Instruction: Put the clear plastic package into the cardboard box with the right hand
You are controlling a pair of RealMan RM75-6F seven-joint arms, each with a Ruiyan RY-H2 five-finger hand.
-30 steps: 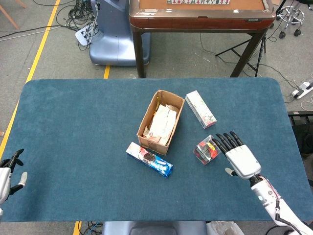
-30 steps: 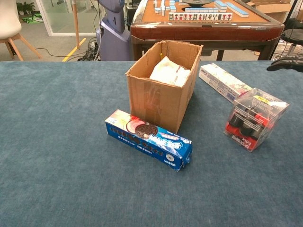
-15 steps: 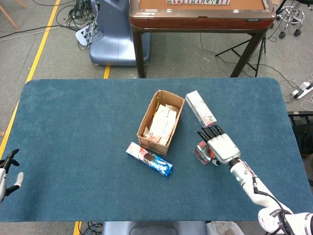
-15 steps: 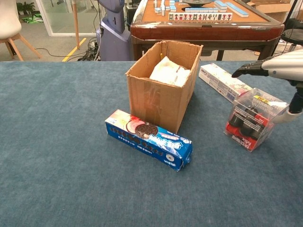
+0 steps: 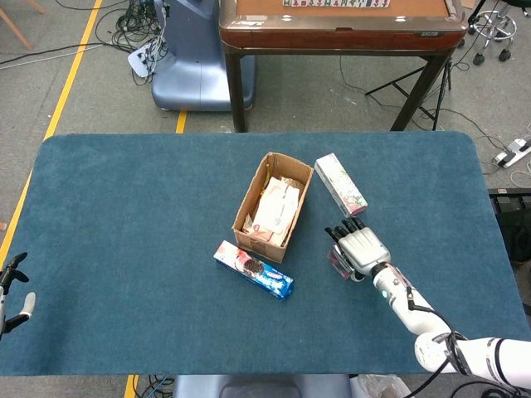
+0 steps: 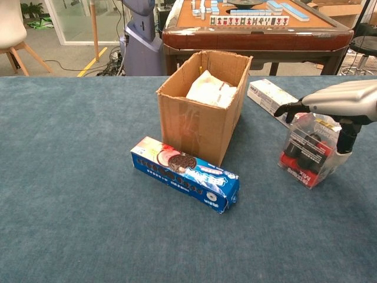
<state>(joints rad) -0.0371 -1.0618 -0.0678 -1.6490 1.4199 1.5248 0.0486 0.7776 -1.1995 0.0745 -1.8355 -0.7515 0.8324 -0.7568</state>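
Note:
The clear plastic package (image 6: 305,154), with red and black items inside, stands on the blue table right of the open cardboard box (image 6: 197,127). In the head view the package (image 5: 338,259) shows only partly, under my right hand (image 5: 359,246). That hand (image 6: 344,101) lies flat just over the package's top, fingers stretched toward the box and thumb hanging down its right side, not closed around it. The box (image 5: 246,201) holds white packets. My left hand (image 5: 12,286) sits at the table's near left edge, fingers apart and holding nothing.
A blue cookie pack (image 6: 185,172) lies in front of the box. A long white carton (image 6: 272,98) lies behind the package, right of the box. A wooden game table (image 5: 340,21) stands beyond the far edge of the blue table (image 5: 124,215).
My right hand has moved left and forward from beside the package to directly over its top, and has come lower. The left hand slid slightly further off the left edge.

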